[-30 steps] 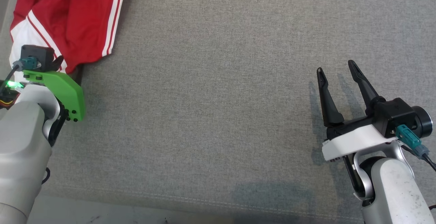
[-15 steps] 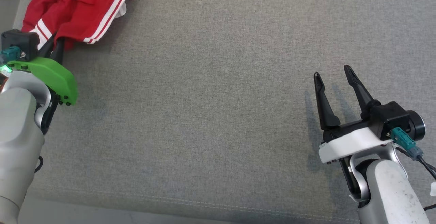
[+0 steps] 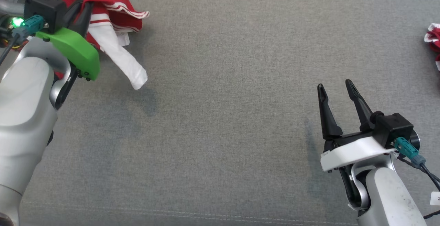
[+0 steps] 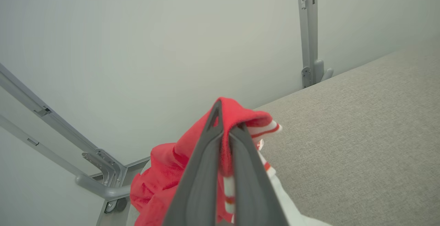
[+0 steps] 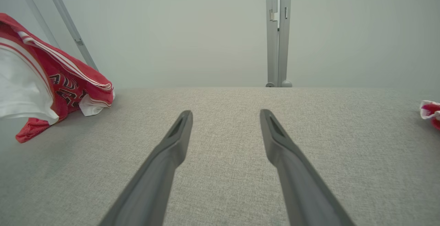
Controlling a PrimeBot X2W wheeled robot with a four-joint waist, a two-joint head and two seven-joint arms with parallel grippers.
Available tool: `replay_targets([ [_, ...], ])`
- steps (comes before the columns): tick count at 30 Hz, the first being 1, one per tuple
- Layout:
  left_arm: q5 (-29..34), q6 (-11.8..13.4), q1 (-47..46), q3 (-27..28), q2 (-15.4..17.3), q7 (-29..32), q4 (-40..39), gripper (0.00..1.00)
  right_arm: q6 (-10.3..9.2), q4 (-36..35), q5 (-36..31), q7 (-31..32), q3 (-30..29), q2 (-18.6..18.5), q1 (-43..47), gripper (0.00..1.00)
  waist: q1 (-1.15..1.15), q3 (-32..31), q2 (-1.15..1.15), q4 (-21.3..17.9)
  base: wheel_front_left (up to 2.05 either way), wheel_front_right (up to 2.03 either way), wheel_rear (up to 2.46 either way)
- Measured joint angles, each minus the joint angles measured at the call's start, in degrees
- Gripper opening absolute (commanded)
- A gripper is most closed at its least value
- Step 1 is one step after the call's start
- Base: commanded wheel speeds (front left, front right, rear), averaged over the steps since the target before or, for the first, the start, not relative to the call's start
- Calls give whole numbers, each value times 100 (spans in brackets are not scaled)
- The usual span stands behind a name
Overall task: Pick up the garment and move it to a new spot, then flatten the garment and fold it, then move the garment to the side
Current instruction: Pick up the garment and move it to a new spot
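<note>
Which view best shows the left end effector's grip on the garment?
Left wrist view: up close, the left end effector is shut on a fold of the red and white garment. Head view shows it from above, tips buried in cloth; right wrist view shows the garment hanging at its left edge.

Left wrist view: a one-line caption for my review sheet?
Left gripper shut on a fold of the red and white garment, held above the grey table.

Worktop (image 3: 227,92): grey woven upholstery, flat, with a stitched seam (image 3: 192,213) along the near edge. Far left corner: red-and-white garment (image 3: 117,11), bunched and partly held off the fabric, lower folds touching the surface. Right edge: small red-and-white cloth (image 3: 433,37), cut off by the frame, well apart from the garment.
</note>
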Motion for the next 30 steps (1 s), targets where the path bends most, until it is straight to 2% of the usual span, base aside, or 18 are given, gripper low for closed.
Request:
replay_targets([
  [6,-27,0,-122,-167,-42,320,-590,0,0,279,237,-179,30,1,57,100,0,-341,0,-233,0,0,0],
  [8,-266,0,-121,-154,-149,414,-775,0,1,355,292,-230,25,2,67,100,0,-432,0,-340,0,0,0],
  [12,-333,0,-143,-253,-293,577,-1079,0,0,471,430,-321,-15,0,81,100,0,-594,0,-569,0,0,0],
  [19,-519,36,-359,-292,-843,642,-1493,0,0,620,488,-405,-218,4,93,100,0,-832,0,-984,0,0,0],
  [26,-767,377,-778,-10,-1478,619,-1796,0,0,672,531,-428,-335,2,122,100,0,-982,0,-1399,0,0,0],
  [30,-912,653,-857,200,-1575,564,-1711,0,0,684,580,-439,-289,3,123,100,0,-1011,0,-1610,0,0,0],
])
